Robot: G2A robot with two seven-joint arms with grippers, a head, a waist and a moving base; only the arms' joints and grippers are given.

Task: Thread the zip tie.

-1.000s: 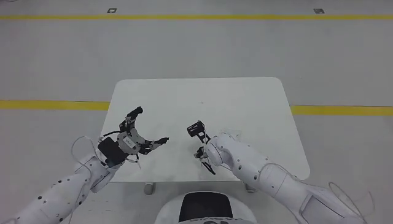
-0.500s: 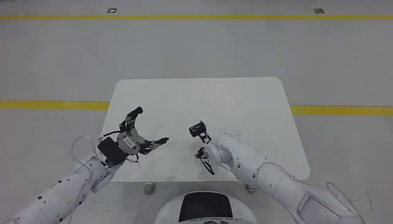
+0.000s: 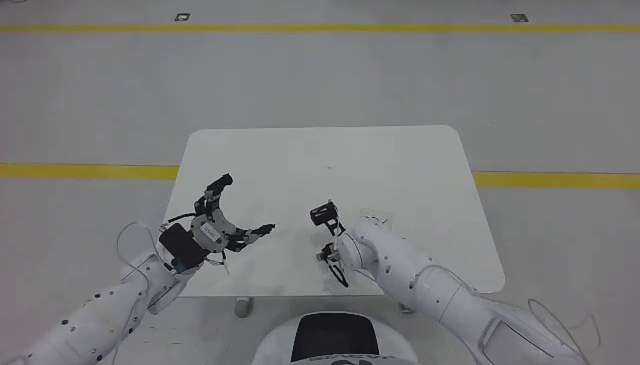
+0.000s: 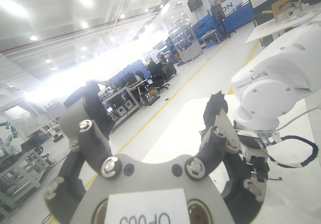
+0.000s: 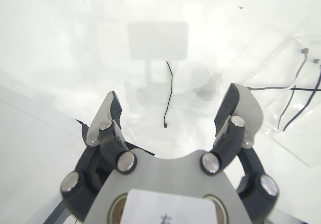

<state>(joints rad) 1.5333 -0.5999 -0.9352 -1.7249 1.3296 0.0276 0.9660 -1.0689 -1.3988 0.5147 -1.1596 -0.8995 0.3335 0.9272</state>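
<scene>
Our right gripper (image 5: 173, 92) has crept slightly above the zip tie (image 5: 171, 81), spread and empty. Our left gripper (image 4: 154, 94), equally released, stays well apart from it. Pickup is pending.

1 zip tie (image 5: 171, 92) lies flat on the white surface (image 5: 75, 34). It is a thin black strip, drawn out almost straight, with a slight kink nearer its plain tip. The other end carries its small square head, and that is the end nearer the right gripper (image 5: 173, 91). The strip is unthreaded: the tip lies free, well apart from the head, and no loop is formed. It lies in line with the gap between the gripper's spread jaws and touches neither of them. Off to one side, several more thin black ties (image 5: 298, 76) lie crossed over one another inside a clear plastic holder (image 5: 273, 69), apart from the single tie.
</scene>
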